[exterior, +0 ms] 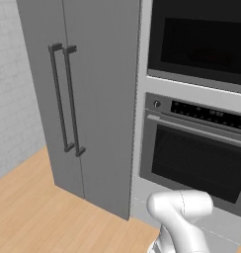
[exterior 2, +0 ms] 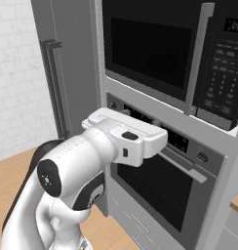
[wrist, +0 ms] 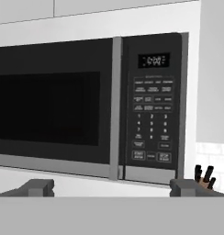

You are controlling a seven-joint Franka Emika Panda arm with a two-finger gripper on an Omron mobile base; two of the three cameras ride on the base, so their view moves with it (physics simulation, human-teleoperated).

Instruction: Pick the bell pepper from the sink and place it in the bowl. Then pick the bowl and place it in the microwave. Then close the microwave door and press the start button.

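The microwave point(wrist: 86, 105) faces me in the hand view, with its control panel point(wrist: 152, 105) and lit display to the right of the dark window. The microwave door point(wrist: 49, 105) lies flush with the front, shut, its vertical handle point(wrist: 115, 105) beside the panel. My gripper point(wrist: 113, 188) is open, its two fingertips far apart at the bottom of that view, level with the microwave's lower edge and apart from it, holding nothing. The microwave point(exterior 2: 155, 53) also sits above my raised hand in the right base view. The bell pepper, the sink and the bowl are out of view.
A larger oven point(exterior: 191, 158) with a bar handle is built in below the microwave. To its left stands a tall grey unit with two long handles point(exterior: 63, 99). A knife block point(wrist: 204, 176) peeks in at the lower right. The wooden floor point(exterior: 28, 212) runs along the left.
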